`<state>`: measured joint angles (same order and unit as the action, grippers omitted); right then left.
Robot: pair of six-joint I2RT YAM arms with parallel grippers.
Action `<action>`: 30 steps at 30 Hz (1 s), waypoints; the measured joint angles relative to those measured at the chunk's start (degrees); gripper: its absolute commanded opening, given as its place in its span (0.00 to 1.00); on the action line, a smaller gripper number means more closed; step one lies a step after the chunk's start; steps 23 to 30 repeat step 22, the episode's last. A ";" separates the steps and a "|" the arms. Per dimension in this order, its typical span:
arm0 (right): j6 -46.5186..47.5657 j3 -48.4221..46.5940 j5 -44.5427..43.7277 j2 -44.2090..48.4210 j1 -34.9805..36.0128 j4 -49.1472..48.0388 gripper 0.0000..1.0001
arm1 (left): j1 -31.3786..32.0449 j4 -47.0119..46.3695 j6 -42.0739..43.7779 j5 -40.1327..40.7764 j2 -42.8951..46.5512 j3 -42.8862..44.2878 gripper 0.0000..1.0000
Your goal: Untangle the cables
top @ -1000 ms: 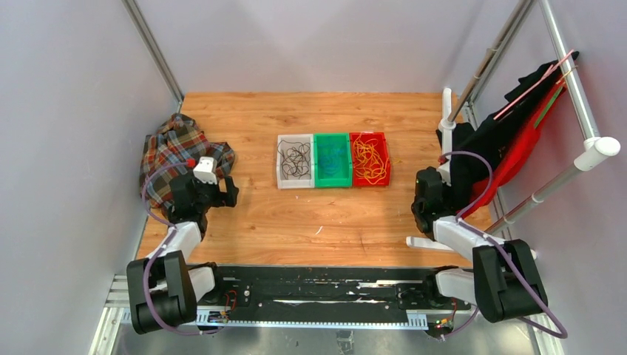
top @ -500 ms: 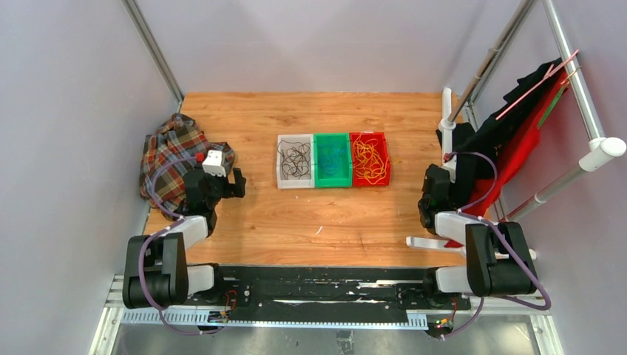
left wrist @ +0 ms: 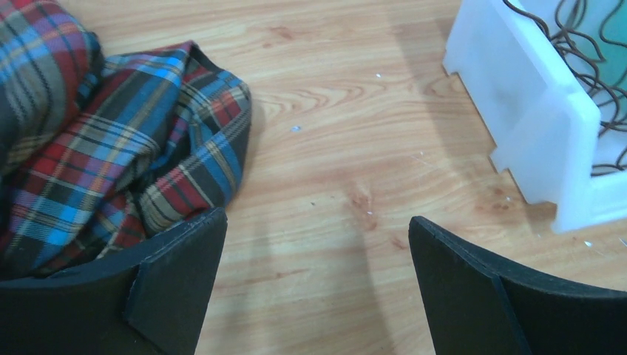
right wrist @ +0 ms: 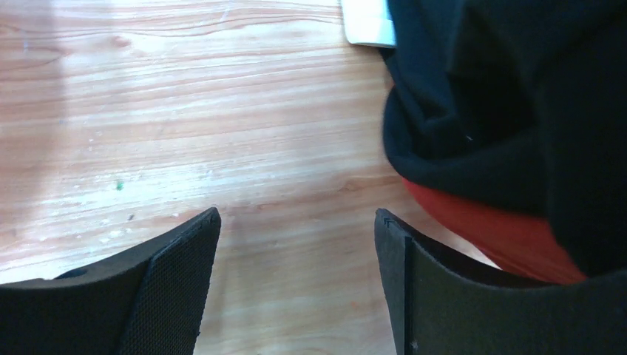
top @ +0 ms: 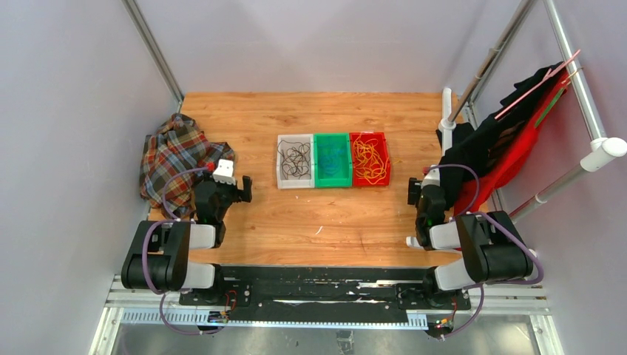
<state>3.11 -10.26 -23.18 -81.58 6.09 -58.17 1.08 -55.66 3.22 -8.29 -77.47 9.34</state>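
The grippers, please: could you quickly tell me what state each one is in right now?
Left gripper: open, holding nothing.
Right gripper: open, holding nothing.

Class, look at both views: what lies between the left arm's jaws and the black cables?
Bare wooden table, then the wall of the white bin; the black cables lie inside it. The top external view shows it best.

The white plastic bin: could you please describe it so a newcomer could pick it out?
On the wooden table, the white plastic bin is leftmost of three in a row, beside the green plastic bin. It alone holds black cables.
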 measured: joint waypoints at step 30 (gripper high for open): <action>1.07 -0.55 1.18 -0.70 0.11 -3.04 0.77 | 0.17 -3.63 0.28 3.61 -0.37 0.37 0.98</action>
